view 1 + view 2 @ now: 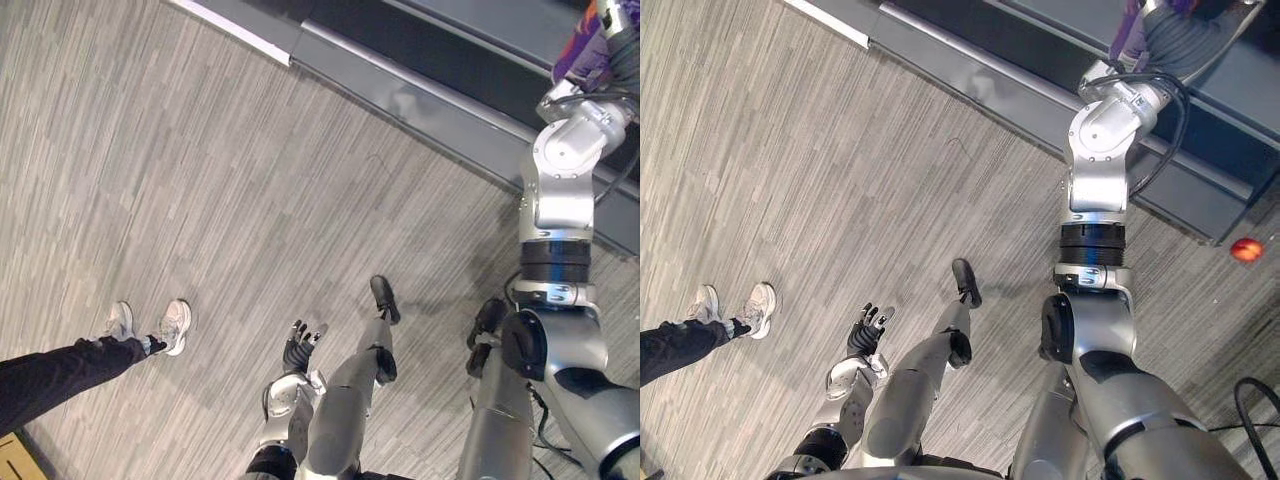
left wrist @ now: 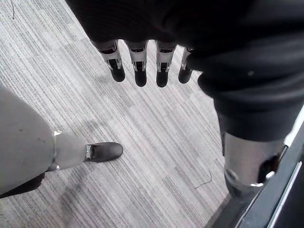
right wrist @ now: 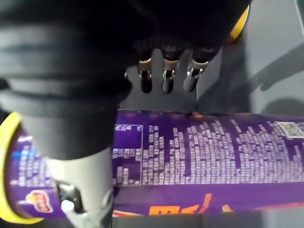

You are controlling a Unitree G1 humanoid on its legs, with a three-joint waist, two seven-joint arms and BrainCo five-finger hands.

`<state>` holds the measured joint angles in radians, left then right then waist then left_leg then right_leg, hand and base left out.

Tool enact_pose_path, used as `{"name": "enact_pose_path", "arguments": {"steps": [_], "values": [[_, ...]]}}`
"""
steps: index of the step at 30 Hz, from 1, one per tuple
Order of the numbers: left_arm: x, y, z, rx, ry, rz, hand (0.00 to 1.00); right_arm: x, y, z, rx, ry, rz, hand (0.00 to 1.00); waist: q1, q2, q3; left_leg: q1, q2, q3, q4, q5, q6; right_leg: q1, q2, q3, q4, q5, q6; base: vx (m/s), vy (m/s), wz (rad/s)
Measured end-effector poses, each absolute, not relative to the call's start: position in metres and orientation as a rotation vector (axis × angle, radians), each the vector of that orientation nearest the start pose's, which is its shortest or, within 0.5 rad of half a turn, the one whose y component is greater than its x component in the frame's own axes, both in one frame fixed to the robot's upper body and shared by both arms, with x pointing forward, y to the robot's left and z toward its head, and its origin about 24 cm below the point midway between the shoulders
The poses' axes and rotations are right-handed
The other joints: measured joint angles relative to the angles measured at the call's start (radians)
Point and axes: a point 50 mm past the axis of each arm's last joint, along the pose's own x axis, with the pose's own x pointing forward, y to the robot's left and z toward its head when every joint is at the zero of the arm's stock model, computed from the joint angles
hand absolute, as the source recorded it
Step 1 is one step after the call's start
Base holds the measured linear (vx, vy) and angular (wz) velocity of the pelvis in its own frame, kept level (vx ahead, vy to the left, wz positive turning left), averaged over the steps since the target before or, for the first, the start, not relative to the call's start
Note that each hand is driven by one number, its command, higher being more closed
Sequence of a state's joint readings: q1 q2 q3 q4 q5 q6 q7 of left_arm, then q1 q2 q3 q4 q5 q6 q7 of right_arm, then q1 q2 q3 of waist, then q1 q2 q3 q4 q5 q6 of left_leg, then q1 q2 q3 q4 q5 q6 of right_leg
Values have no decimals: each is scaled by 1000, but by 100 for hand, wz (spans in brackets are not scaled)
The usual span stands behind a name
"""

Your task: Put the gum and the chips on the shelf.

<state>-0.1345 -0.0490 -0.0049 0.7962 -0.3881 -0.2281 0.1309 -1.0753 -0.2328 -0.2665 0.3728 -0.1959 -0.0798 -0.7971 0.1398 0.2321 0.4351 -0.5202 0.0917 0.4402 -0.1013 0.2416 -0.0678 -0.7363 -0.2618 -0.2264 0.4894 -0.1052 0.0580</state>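
Right wrist view: the right hand (image 3: 156, 33) is open beside the chips (image 3: 213, 152), a purple can standing upright on the grey shelf (image 3: 270, 66). Its fingers (image 3: 167, 78) hang straight just past the can's far edge, not wrapped round it. The thumb (image 3: 78, 175) crosses in front of the can near its yellow-rimmed end; whether it touches, I cannot tell. The left hand (image 1: 298, 345) hangs low over the floor (image 1: 150, 150), fingers straight, holding nothing.
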Motion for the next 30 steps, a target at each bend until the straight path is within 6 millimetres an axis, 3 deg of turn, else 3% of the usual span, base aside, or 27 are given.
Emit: {"name": "enact_pose_path", "arguments": {"steps": [9,18,30], "values": [[231,144,-87,-307,499,232,0,366,-212,285,10,-700,-861,0,-2,0,0,35,30,5,0,0,1,65,55,13,-109,63,-1,18,-36,-17],[229,152,-91,-279,527,241,0,372,-214,261,-27,-619,-831,0,2,1,0,12,26,-10,-1,-8,-10,60,58,13,-139,77,4,17,-9,1],[234,152,-85,-285,491,237,0,373,-215,256,-42,-600,-815,0,7,1,0,-8,24,-14,-1,-9,-12,23,55,19,-112,74,-2,45,-25,-2]]}}
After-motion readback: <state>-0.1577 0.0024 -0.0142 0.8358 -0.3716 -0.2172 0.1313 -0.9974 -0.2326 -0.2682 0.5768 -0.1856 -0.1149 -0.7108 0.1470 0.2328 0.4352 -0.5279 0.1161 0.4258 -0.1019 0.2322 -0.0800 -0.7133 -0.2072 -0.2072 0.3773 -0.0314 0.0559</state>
